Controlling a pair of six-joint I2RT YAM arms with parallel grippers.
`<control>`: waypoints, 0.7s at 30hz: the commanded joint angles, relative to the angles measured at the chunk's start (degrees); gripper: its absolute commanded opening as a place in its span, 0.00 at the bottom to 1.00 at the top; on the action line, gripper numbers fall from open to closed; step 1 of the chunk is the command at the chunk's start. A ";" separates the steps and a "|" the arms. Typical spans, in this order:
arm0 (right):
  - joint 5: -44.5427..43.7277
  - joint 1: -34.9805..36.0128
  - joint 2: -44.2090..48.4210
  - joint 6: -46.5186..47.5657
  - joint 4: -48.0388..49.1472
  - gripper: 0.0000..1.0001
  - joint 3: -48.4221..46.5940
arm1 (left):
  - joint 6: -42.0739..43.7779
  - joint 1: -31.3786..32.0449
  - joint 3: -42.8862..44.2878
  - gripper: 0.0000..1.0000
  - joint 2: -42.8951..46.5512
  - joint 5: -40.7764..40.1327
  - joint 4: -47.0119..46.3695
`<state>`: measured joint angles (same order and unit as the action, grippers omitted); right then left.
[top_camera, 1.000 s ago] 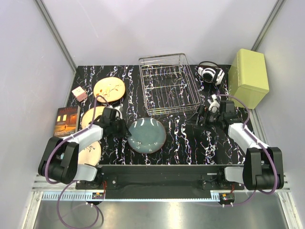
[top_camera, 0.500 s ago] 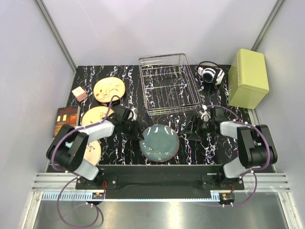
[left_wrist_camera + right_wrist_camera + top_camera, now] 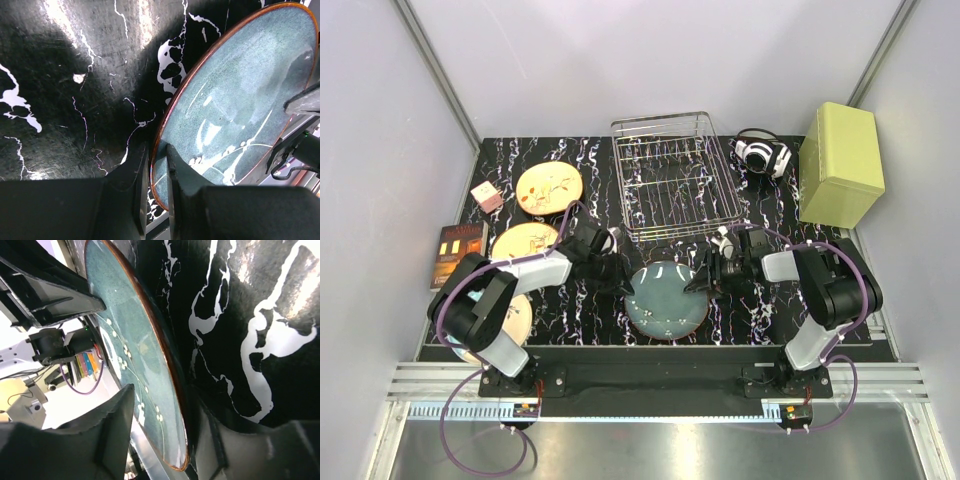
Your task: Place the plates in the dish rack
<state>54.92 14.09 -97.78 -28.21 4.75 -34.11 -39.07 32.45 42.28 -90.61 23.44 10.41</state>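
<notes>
At the near centre of the black marbled table (image 3: 770, 312), the dark teal plate (image 3: 667, 302) sits tilted between both arms. The left gripper (image 3: 622, 278) is clamped narrowly on the plate's left rim. The right gripper (image 3: 704, 279) has one finger on each side of the right rim; whether it presses cannot be told. Three tan plates (image 3: 549, 187) lie flat along the left side. Farthest back, beyond the teal plate, stands the wire dish rack (image 3: 675, 178).
</notes>
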 commanded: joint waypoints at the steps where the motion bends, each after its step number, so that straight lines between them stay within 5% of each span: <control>1: 3.01 2.26 2.58 0.34 1.84 0.47 -0.96 | -1.89 1.30 -0.71 0.00 0.69 1.00 -3.55; 5: 2.92 2.26 4.17 0.52 2.01 0.31 -0.70 | -1.19 1.22 0.17 0.00 0.09 0.38 -4.96; 8: 2.83 2.26 6.45 1.05 1.49 0.03 -0.43 | -0.48 1.22 1.13 0.00 -0.36 0.20 -4.96; 12: 2.04 2.35 10.75 2.71 -0.44 0.00 -0.43 | 1.88 1.22 1.75 0.02 0.95 -2.16 -3.13; 15: 0.90 2.70 15.67 6.22 -6.14 0.00 -1.75 | 7.57 1.04 3.68 0.48 5.25 -8.82 3.01; 21: 0.02 2.79 22.80 17.64 -22.48 0.00 -9.02 | 18.92 -1.50 7.37 0.71 16.77 -11.31 16.20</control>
<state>48.73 16.36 -80.03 -18.26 -8.45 -34.98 -29.41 32.69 45.67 -81.49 16.14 19.00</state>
